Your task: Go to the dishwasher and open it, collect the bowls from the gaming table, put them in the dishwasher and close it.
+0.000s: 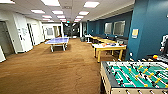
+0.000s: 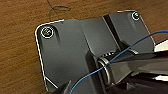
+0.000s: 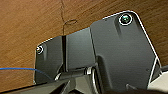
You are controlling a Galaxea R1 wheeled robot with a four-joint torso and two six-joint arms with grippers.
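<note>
Open room, brown floor (image 1: 50,70), blue wall (image 1: 150,27).
Foosball table (image 1: 135,75) near right, beside the way; ping-pong table (image 1: 58,41) far, centre-left. Gaming bench (image 1: 110,47) (white top, yellow legs, small items on it, too blurred to name) stands mid-right, past the foosball table. Jaws: state cannot be told; wrist views face dark plates over a wood-grain surface.

The head camera looks from high down a long room; both wrist cameras closely face dark plates over a brown wood-grain surface.
</note>
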